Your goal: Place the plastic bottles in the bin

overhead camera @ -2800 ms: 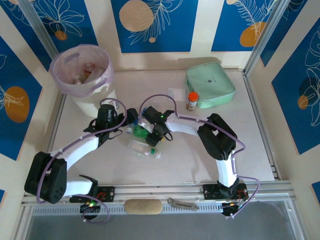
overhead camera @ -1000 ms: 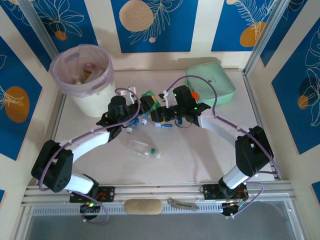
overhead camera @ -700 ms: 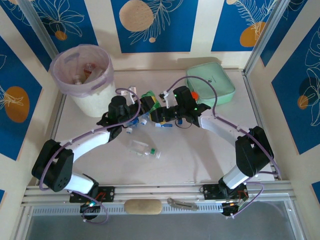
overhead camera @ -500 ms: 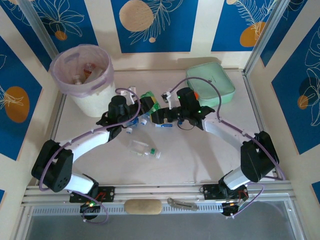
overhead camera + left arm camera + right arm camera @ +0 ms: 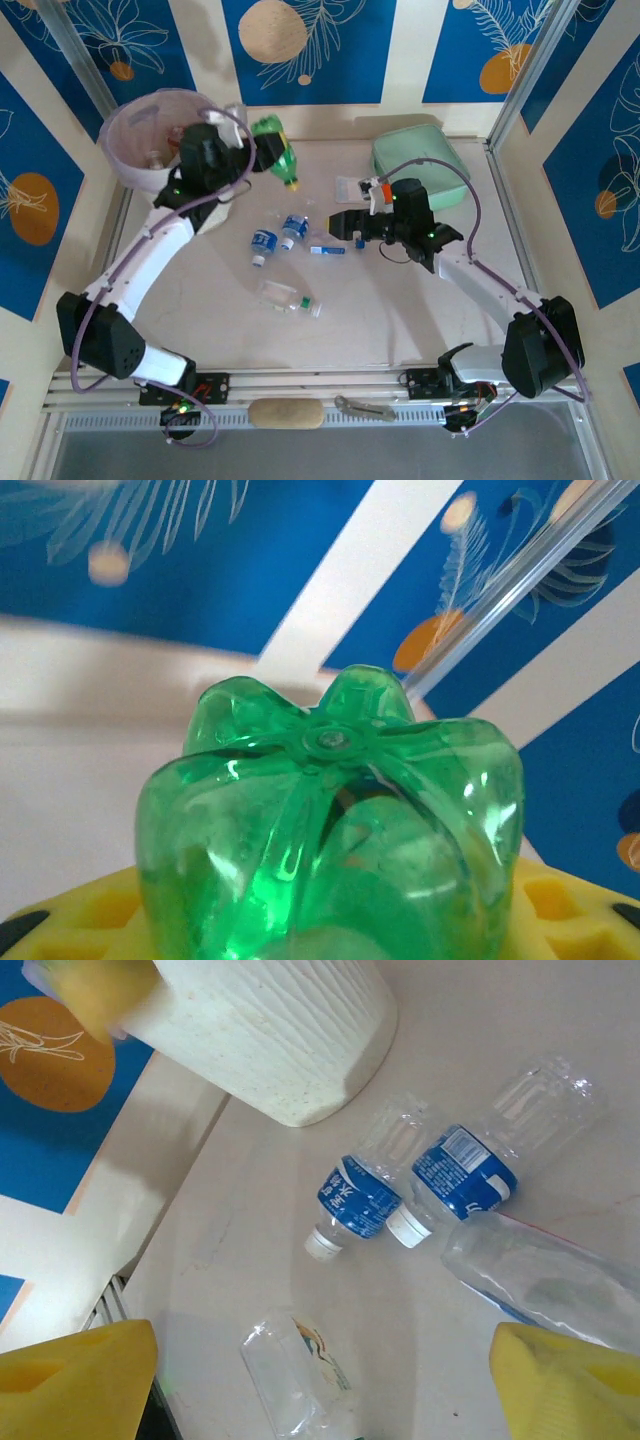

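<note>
Green bottle (image 5: 277, 163) held beside bin (image 5: 118, 160); blue-labelled bottles (image 5: 265, 243), mint case (image 5: 420, 170) on table (image 5: 380, 310)

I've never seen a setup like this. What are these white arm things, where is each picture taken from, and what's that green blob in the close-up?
These are two robot arms bolted to the near edge of a table. The wide picture looks down from above. The other two come from small cameras, one on each wrist.

The left arm grips a green plastic bottle in its jaws, raised near the round white bin lined with a pinkish bag. The green blob is that bottle's base, seen by the left wrist camera.

The right arm holds its jaws open and empty above the table. Below lie two clear plastic bottles with blue labels, a flattened clear bottle and another clear bottle nearer the arms' bases. A flat mint-green case sits at the far right.
</note>
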